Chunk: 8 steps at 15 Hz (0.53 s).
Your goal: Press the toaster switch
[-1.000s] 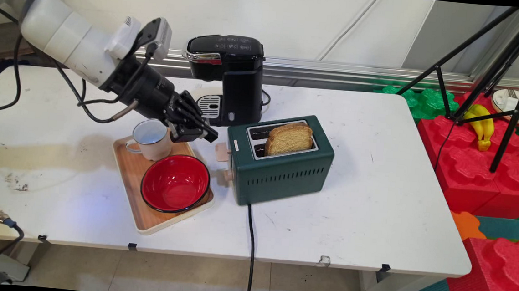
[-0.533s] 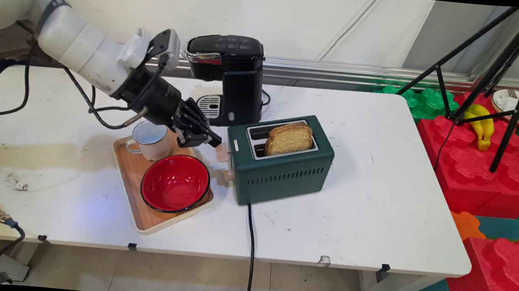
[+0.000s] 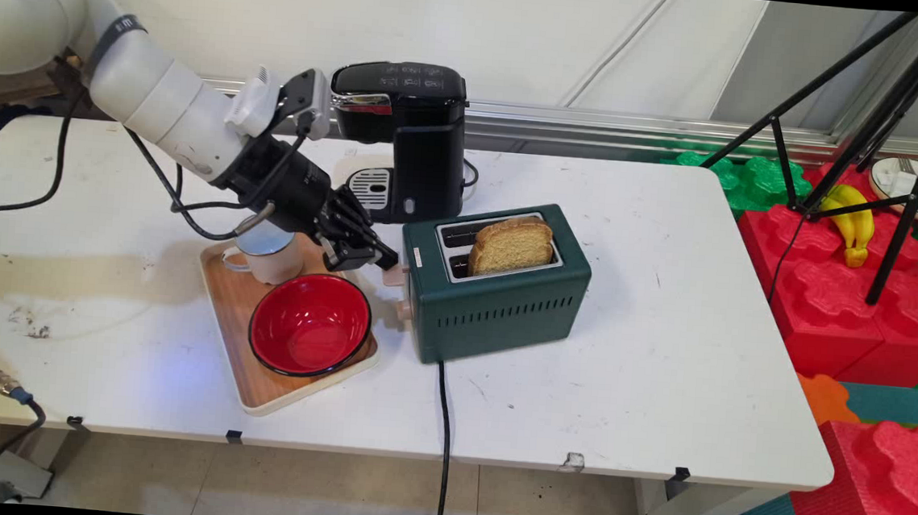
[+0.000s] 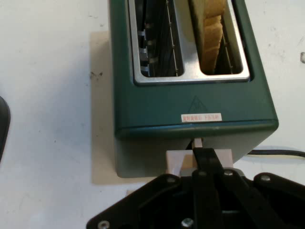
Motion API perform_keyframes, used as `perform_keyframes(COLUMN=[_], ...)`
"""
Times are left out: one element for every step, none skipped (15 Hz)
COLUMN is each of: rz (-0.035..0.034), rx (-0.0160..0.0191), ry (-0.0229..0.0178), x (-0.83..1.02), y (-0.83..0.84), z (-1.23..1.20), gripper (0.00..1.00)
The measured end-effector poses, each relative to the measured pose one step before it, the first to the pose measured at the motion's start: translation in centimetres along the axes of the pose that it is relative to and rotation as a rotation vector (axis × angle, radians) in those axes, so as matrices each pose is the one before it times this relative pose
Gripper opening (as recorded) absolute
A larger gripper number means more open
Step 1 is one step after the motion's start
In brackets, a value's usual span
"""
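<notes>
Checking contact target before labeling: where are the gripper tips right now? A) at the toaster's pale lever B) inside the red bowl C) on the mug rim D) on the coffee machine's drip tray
A: the gripper has its closed fingers against the pale lever on the end of the green toaster.

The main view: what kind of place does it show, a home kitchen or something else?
Probably a robotics lab staging a kitchen: a toaster and coffee maker on a plain white table, a tripod and foam blocks beside it.
</notes>
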Motion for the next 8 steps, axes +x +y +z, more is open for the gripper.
perform_keyframes(rz=[-0.00115, -0.00069, -0.00116, -0.00124, -0.00035, 0.00002, -0.00006, 0.00095], rx=[-0.00062, -0.00018, -0.00022, -0.00015, -0.00025, -0.00032, -0.00045, -0.00090], ry=[-0.00167, -0.00134, -0.00268, -0.00333, -0.00383, -0.00323, -0.00319, -0.00315], x=[-0.050, -0.040, -0.081, -0.116, -0.126, -0.105, -0.158, -0.159], y=[0.020, 0.009, 0.008, 0.006, -0.006, -0.019, -0.018, -0.029], z=[0.233, 0.146, 0.216, 0.236, 0.230, 0.201, 0.226, 0.224], gripper=[0.00, 0.00, 0.00, 0.00, 0.00, 0.00, 0.00, 0.00])
